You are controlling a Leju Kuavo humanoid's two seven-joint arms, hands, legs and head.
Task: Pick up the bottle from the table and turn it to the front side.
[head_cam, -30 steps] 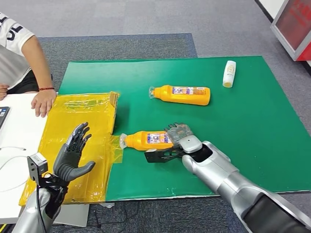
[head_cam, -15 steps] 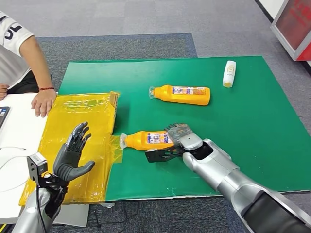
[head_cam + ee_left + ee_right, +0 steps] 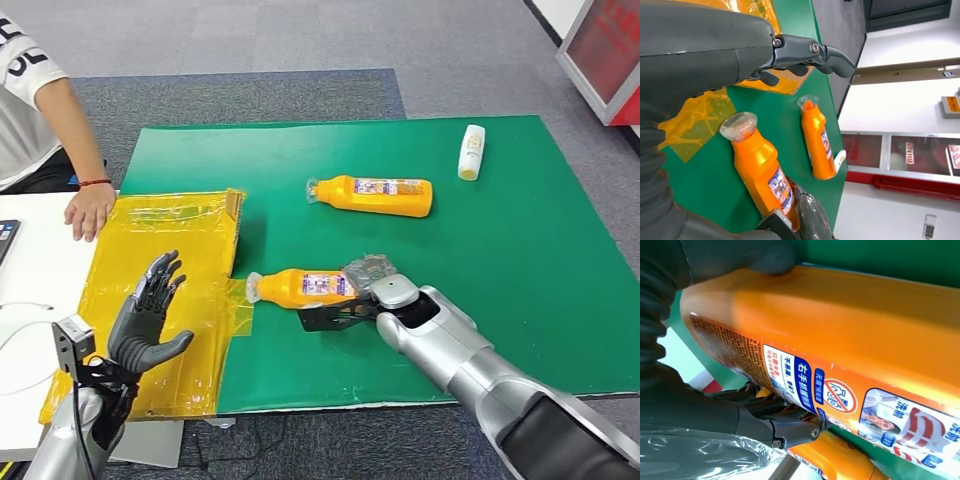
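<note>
Green mat (image 3: 468, 280) covers my counter in the head view, and the bottle (image 3: 306, 288) lies on its side on it, cap pointing toward the yellow film (image 3: 162, 270) on my left. My right hand (image 3: 370, 292) is wrapped around the bottle's base end, fingers over the top and thumb along the near side, so it has hold of it. My left hand (image 3: 147, 320) is raised above the film, fingers spread apart and holding nothing. A second bottle (image 3: 373, 195) lies farther back on the mat, well apart from the first, and a small white bottle (image 3: 472, 152) lies near the far right corner. A person's hand (image 3: 89, 210) rests on the white surface just beside the film.

From the left wrist I see the left hand's fingers (image 3: 817, 52) stretched out with nothing in them. Beyond them the bottle (image 3: 762, 172) lies on the mat (image 3: 715, 185), its clear cap toward the film (image 3: 696, 120), with the second bottle (image 3: 816, 140) behind it.

From the right wrist the bottle (image 3: 851, 330) fills the view, orange with a printed label (image 3: 817, 387). The right hand's dark fingers (image 3: 753, 422) press along one side and its thumb lies against the other.
</note>
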